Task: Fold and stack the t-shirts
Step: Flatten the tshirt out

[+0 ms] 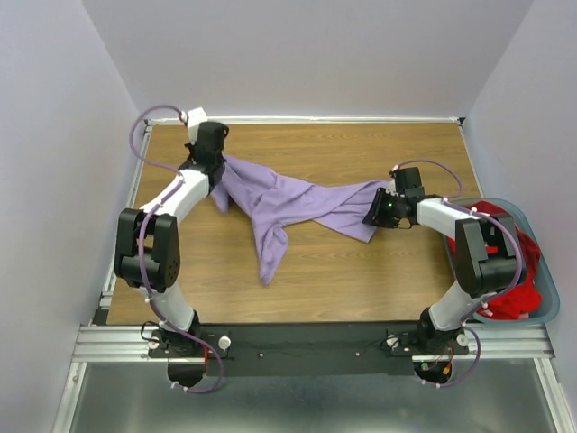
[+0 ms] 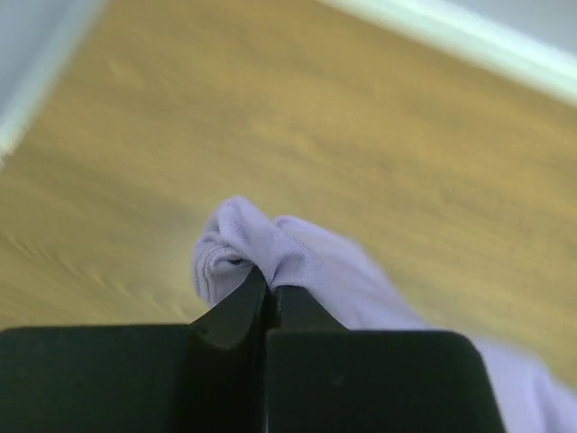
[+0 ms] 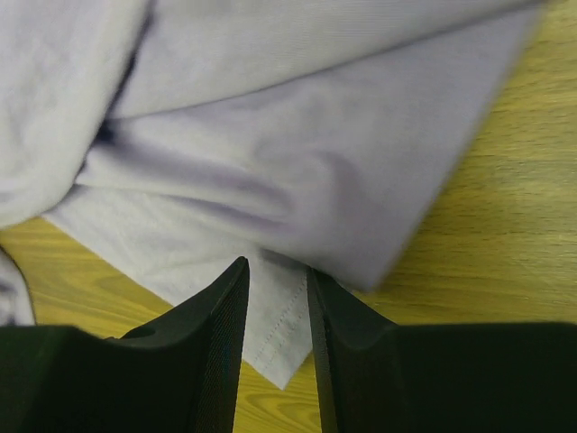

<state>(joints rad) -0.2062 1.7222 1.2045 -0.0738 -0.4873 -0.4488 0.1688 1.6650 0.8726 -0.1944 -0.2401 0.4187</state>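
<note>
Overhead view: a lavender t-shirt (image 1: 288, 203) of soft, plain cloth lay pulled into a long, creased band across the wood-grain tabletop (image 1: 361, 280), running from the far left toward the right, with one narrow tail hanging toward the near edge. The left gripper (image 1: 219, 173) met the shirt's far-left end and the right gripper (image 1: 374, 212) met its right end. A bright red t-shirt (image 1: 534, 271) sat crumpled in a teal-grey plastic basket (image 1: 548, 311) at the tabletop's right edge, partly hidden behind the right arm. The left wrist view supplied what the overhead one could not: the black left fingers (image 2: 234, 316) were pressed together on a bunched fold of lavender cloth, which bulged in a rounded puff just beyond their tips; the wood beyond was blurred. The right wrist view showed the fabric's fine weave, its broad soft folds and a stitched double seam along the hem. Here the textured black right fingers (image 3: 212, 343) stood slightly apart on either side of a hem corner, with cloth visible in the narrow gap; they were not yet pinching it. Only the overhead view showed the basket and the red shirt.
</note>
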